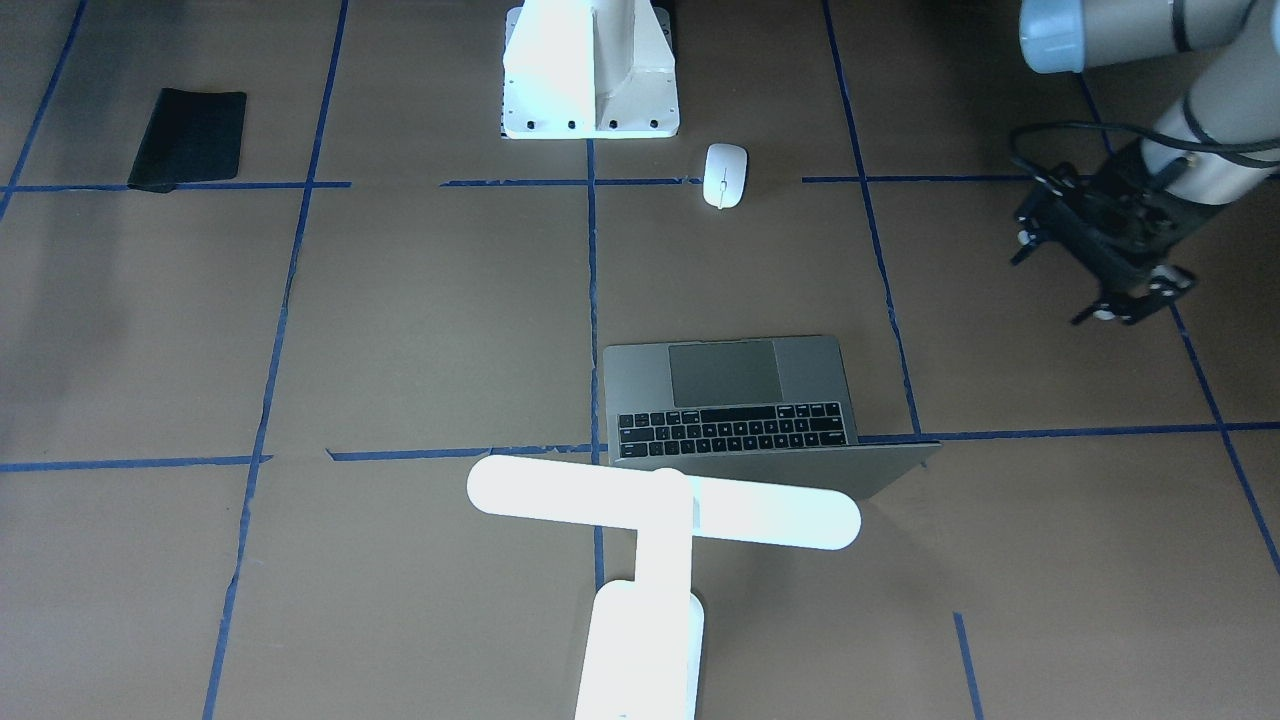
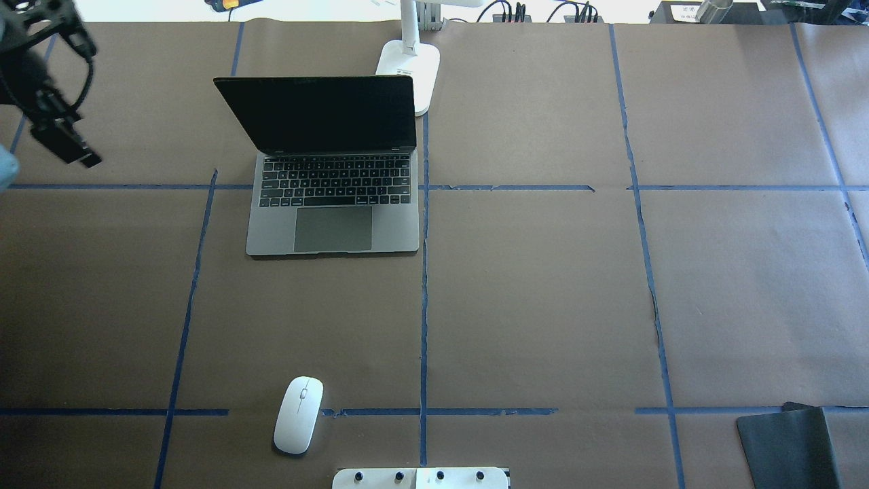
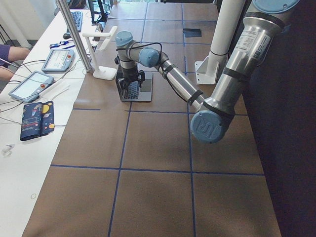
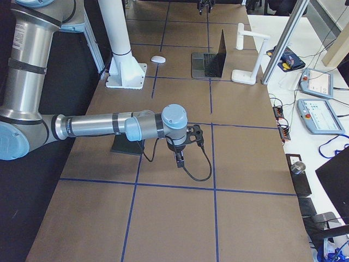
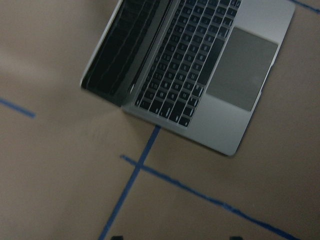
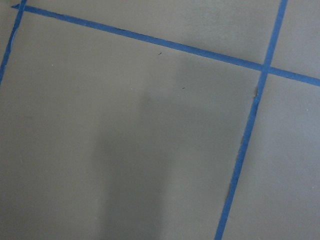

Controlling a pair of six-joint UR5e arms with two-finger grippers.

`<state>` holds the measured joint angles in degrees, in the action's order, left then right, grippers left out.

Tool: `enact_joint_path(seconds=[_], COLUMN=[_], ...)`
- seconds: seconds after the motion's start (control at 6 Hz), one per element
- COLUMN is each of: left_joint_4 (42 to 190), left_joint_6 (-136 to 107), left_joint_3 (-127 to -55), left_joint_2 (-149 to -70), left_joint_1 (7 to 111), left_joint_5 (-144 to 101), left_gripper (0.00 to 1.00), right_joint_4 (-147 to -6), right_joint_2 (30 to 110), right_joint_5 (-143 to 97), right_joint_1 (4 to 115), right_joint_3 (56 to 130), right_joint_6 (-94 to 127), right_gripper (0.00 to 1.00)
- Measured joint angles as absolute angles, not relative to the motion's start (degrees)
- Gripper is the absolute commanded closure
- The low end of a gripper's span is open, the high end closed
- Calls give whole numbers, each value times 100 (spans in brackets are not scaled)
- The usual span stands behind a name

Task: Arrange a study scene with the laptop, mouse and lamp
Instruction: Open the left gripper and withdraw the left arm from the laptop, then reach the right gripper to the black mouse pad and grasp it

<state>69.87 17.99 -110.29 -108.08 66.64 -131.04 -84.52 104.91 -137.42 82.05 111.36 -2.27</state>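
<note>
On the brown paper-covered worktop [image 2: 543, 305] I see the slim grey metal laptop [image 2: 333, 204] sitting open left of the centre tape line, its dark screen raised and its black keys and large trackpad facing the robot. Just behind the lid's right corner, on the side away from the robot, stands the bright white T-shaped lamp [image 1: 660, 510]. Its oblong base is on the paper and its long round-ended bar head is level above the stem. Well apart from both, close to the robot's edge, the small white oval mouse [image 2: 299, 414] lies flat beside one of the blue tape lines [image 2: 424, 305]. It is near the white bolted block [image 1: 590, 70] at the robot's base. Off the laptop's left side the left claw [image 1: 1100, 250] hangs above the worktop. It touches nothing, and its jaws stand wide apart. Its wrist camera looks down on the keyboard and trackpad at a slant. Over at the other end, the right claw [image 4: 180, 158] hovers over bare paper. I can make it out only in the right side view, and its jaws stand wide open. Its own camera gives me only paper and tape. A flat black mat [image 2: 787, 445] lies near the robot's right corner, just beside that arm.
</note>
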Motion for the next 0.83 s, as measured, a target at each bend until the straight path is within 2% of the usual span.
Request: enact_joint_path(seconds=[0.33,0.5,0.83], left_joint_4=[7055,7525,8487], left_joint_6=[480,291,-8], left_joint_3=[-11123,-11097,-10912], left_joint_2=[-9639,-9110,-8560], left_joint_1=[6984,7086,7130], left_joint_5=[-13111,-13113,-13113], left_gripper=[0,0,0], right_joint_4=[-8431,-8187,-6425], right_joint_2=[10498,10620,11406], right_joint_5=[-13709,-13684,-13432], right_joint_1=[7553,7158,6312], right_joint_3=[11397,11628,11783], right_joint_6=[193,1109,2988], right_gripper=[0,0,0])
